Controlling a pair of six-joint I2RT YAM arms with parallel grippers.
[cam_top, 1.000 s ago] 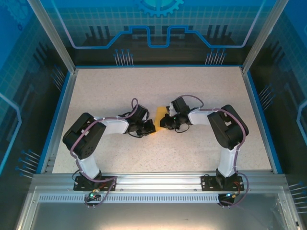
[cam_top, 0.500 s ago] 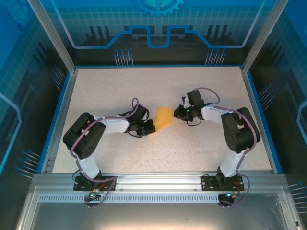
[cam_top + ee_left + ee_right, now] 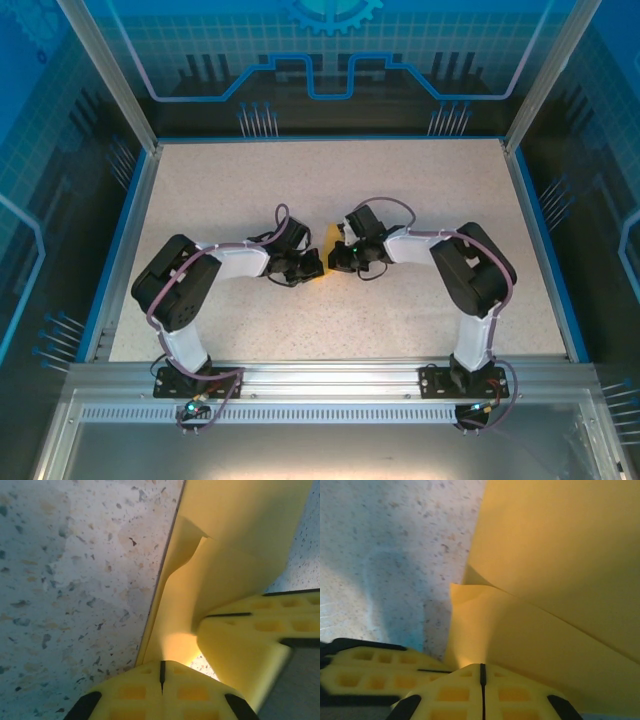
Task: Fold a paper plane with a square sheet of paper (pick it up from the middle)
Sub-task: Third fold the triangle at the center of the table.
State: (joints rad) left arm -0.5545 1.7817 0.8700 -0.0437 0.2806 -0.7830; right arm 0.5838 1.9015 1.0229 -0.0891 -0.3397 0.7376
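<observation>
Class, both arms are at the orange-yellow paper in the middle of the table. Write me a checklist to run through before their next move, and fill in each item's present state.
1. Grip of the left gripper on the sheet of paper: ok, the paper runs into its closed fingertips.
2. Grip of the right gripper on the paper: ok, shut on a folded layer.
3. Grippers not touching each other: cannot tell, their fingers sit very close side by side.
4. Paper lying flat: not ok, a layer bows up near the fingers.
5. Folded edges aligned: cannot tell, the arms cover most of the paper from above.
</observation>
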